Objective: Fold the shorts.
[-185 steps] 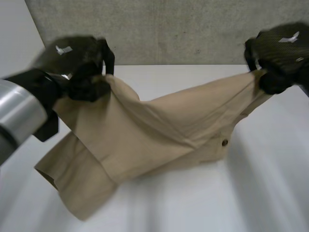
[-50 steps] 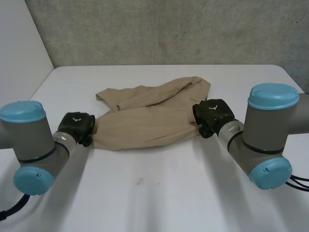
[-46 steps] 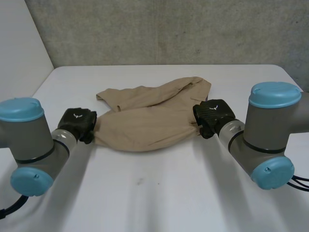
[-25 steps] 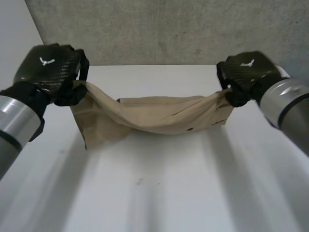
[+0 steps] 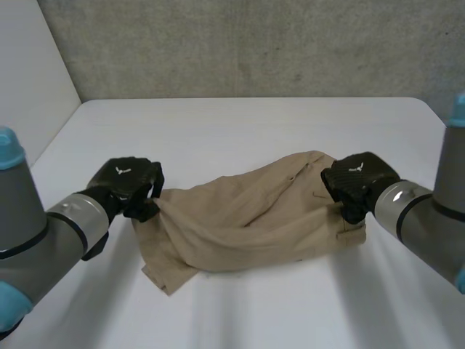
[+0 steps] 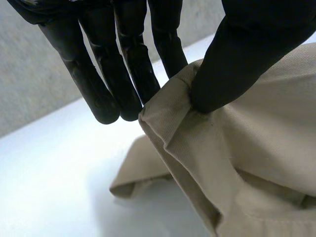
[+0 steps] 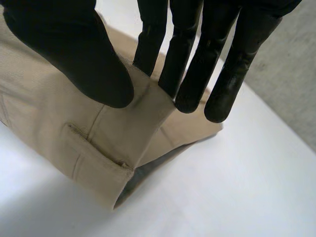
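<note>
Tan shorts (image 5: 247, 218) lie bunched mid-bench (image 5: 240, 123): soft, light, limp cloth that will likely sag and crease unless taken at the stiffer hem or waistband edges. The left hand (image 5: 125, 187) pinches the 9 o'clock end, the right hand (image 5: 357, 182) the 3 o'clock end. The wrist views show each thumb clamping a folded edge against the fingers; the head view gives the whole crumpled lay.

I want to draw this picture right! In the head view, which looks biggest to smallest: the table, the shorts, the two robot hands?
1. table
2. shorts
3. left robot hand and right robot hand: they look about alike, so I'm not ranking them.
</note>
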Controlling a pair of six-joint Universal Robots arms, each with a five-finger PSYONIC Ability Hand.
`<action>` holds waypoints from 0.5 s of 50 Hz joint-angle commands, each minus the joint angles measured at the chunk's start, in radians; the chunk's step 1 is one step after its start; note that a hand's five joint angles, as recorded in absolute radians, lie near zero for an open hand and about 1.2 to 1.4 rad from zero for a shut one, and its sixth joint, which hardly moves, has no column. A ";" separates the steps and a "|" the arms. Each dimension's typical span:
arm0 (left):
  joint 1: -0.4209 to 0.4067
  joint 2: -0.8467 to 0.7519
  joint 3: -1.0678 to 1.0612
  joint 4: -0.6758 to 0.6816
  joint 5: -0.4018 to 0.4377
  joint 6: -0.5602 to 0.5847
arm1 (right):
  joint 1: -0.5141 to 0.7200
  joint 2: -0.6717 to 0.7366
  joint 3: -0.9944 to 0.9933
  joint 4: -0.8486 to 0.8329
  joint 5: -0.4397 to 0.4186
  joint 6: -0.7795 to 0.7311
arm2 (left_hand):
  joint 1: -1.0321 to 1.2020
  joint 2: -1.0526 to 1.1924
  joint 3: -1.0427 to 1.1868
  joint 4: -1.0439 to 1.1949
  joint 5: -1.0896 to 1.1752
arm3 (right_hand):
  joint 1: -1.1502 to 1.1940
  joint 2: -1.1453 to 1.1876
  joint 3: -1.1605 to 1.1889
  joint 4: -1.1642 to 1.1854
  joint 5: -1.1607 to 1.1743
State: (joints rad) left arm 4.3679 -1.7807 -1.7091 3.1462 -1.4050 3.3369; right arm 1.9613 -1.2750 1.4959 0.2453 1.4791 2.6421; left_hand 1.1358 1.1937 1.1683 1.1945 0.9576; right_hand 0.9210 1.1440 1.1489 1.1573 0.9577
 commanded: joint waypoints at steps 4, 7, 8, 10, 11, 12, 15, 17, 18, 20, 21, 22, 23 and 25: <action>-0.010 -0.019 0.003 0.003 0.001 0.004 | -0.009 0.009 0.010 0.006 0.003 0.108 | 0.260 0.203 0.228 0.202 0.264 | -0.263 -0.486 -0.491 -0.500 -0.475; -0.010 -0.014 0.005 0.005 0.001 0.004 | -0.013 -0.023 0.026 0.008 0.000 0.110 | 0.260 0.203 0.228 0.202 0.264 | -0.363 -0.586 -0.591 -0.599 -0.574; -0.010 -0.016 0.006 0.005 0.001 0.004 | -0.015 -0.035 0.032 0.008 0.000 0.110 | 0.260 0.203 0.228 0.202 0.264 | -0.372 -0.595 -0.600 -0.608 -0.583; -0.010 -0.019 0.009 0.005 0.001 0.004 | -0.015 -0.063 0.056 0.015 -0.003 0.107 | 0.260 0.203 0.228 0.202 0.264 | -0.393 -0.616 -0.621 -0.629 -0.604; -0.010 -0.019 0.009 0.005 0.001 0.004 | -0.015 -0.069 0.064 0.022 -0.005 0.105 | 0.260 0.203 0.228 0.202 0.264 | -0.396 -0.619 -0.624 -0.632 -0.607; -0.010 -0.020 0.011 0.005 0.001 0.004 | -0.015 -0.069 0.064 0.022 -0.005 0.105 | 0.260 0.203 0.228 0.202 0.264 | -0.396 -0.619 -0.624 -0.632 -0.607; -0.010 -0.026 0.012 0.006 0.001 0.004 | -0.013 -0.080 0.081 0.046 -0.006 0.104 | 0.260 0.203 0.228 0.202 0.264 | -0.407 -0.630 -0.635 -0.644 -0.619; -0.010 -0.028 0.014 0.006 0.001 0.004 | -0.012 -0.090 0.112 0.078 -0.011 0.104 | 0.260 0.203 0.228 0.202 0.264 | -0.404 -0.627 -0.632 -0.641 -0.616; -0.010 -0.031 0.016 0.006 0.001 0.004 | -0.012 -0.092 0.116 0.080 -0.011 0.104 | 0.260 0.203 0.228 0.202 0.264 | -0.402 -0.625 -0.629 -0.638 -0.613; -0.010 -0.036 0.017 0.006 0.001 0.004 | -0.010 -0.092 0.132 0.077 -0.011 0.102 | 0.260 0.203 0.228 0.202 0.264 | -0.396 -0.619 -0.624 -0.632 -0.607; -0.010 -0.039 0.017 0.006 0.001 0.004 | -0.009 -0.092 0.138 0.075 -0.011 0.102 | 0.260 0.203 0.228 0.202 0.264 | -0.393 -0.616 -0.621 -0.629 -0.604; -0.010 -0.043 0.022 0.008 0.001 0.004 | -0.009 -0.090 0.141 0.072 -0.011 0.102 | 0.260 0.203 0.228 0.202 0.264 | -0.390 -0.613 -0.618 -0.626 -0.601; -0.010 -0.046 0.025 0.008 0.001 0.004 | -0.007 -0.089 0.147 0.071 -0.011 0.102 | 0.260 0.203 0.228 0.202 0.264 | -0.387 -0.610 -0.615 -0.623 -0.598; -0.010 -0.049 0.029 0.006 0.001 0.004 | -0.004 -0.076 0.162 0.057 -0.011 0.101 | 0.260 0.203 0.228 0.202 0.264 | -0.375 -0.598 -0.603 -0.611 -0.586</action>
State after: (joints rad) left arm 4.3579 -1.8153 -1.6919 3.1527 -1.4036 3.3410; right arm 1.9508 -1.3671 1.6210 0.3180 1.4683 2.7453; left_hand 1.1360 1.1938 1.1683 1.1945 0.9576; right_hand 0.4475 0.5037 0.4938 0.4917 0.3182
